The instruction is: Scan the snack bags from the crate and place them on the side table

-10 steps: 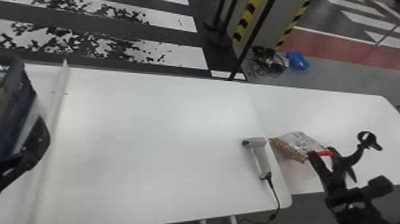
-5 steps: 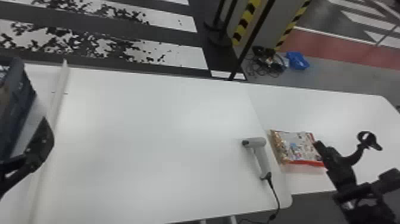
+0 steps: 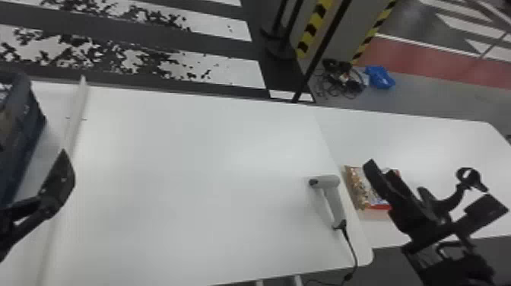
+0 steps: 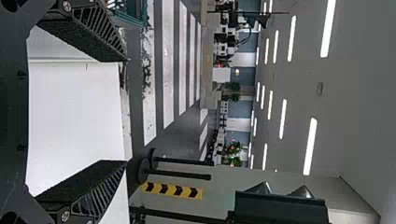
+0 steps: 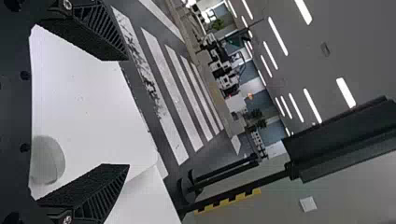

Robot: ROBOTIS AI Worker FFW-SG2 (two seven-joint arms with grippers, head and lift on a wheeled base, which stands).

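Note:
In the head view, my right gripper (image 3: 397,179) stands above the snack bag (image 3: 360,190), hiding its right part. The bag lies flat on the side table (image 3: 384,140), close to the main table's edge. Left of it, the grey scanner (image 3: 335,201) rests on the main table. Between the spread fingers of my right gripper (image 5: 122,112) there is nothing. Beside the dark crate (image 3: 23,140) at the far left is my left gripper (image 3: 61,181); the left gripper (image 4: 125,111) is also open, holding nothing.
A white ridge (image 3: 78,114) runs along the main table (image 3: 190,171) beside the crate. The scanner's cable (image 3: 351,249) trails over the front edge. Beyond the tables stand dark posts, with a blue item (image 3: 380,77) on the floor.
The bag was at the right gripper's fingers, slightly tilted; it was let go and now lies flat. The right gripper has drawn back and turned above it. The left gripper shifted slightly.

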